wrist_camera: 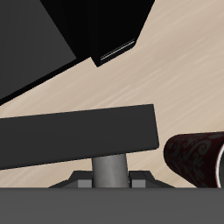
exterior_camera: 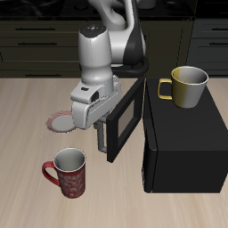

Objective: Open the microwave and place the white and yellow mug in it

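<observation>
Views: exterior view shows the whole layout; wrist view shows the door's bar handle [wrist_camera: 79,138] close up, plus a corner of the microwave, the counter and part of the red mug.
End effector [exterior_camera: 92,122]: at the door edge; fingers hidden, cannot tell whether clenched.
Microwave [exterior_camera: 183,142]: door [exterior_camera: 123,120] swung partly open.
White and yellow mug [exterior_camera: 187,86]: upright on the microwave's top, handle pointing toward the arm.
Counter [exterior_camera: 27,125]: pale wood; dark cabinets [exterior_camera: 40,40] behind.
</observation>
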